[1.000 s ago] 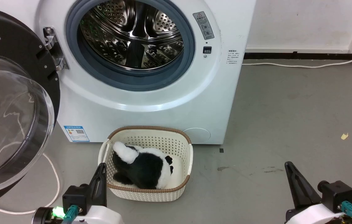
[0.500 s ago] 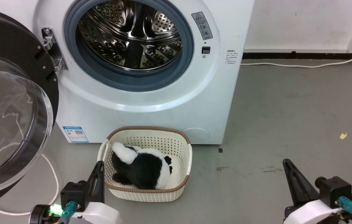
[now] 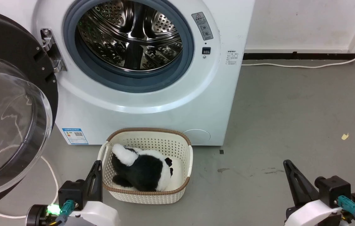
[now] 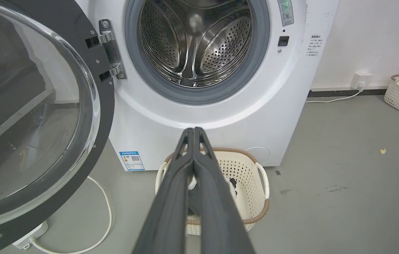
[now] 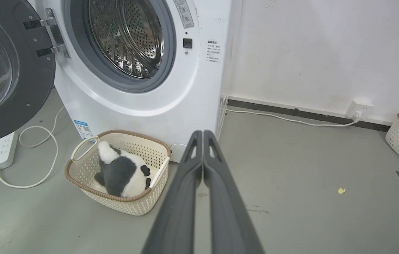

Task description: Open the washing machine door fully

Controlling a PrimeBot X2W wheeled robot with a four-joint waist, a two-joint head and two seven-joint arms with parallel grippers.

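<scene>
Door (image 3: 11,103) stands swung wide at the left of the frame, hung on its metal hinge (image 3: 50,50), the mouth of the washer (image 3: 152,106) fully exposed; task looks done or nearly so. Left gripper (image 3: 97,164) at lower left, fingers pressed together, empty, just beside the basket (image 3: 147,196). Right gripper (image 3: 288,165) at lower right, likewise closed on nothing, over bare floor. Risks, as judged: a lift or sweep of the left arm could clip the basket rim and shove it, or strike the door's bulging glass and send it back toward the opening; the white cable (image 3: 52,179) looped on the floor under the door could snag. Materials: glossy black ring, clear domed glass, perforated steel drum (image 3: 133,34), grey rubber gasket, smooth white shell, cream lattice plastic basket holding a soft black-and-white plush (image 3: 143,171).
</scene>
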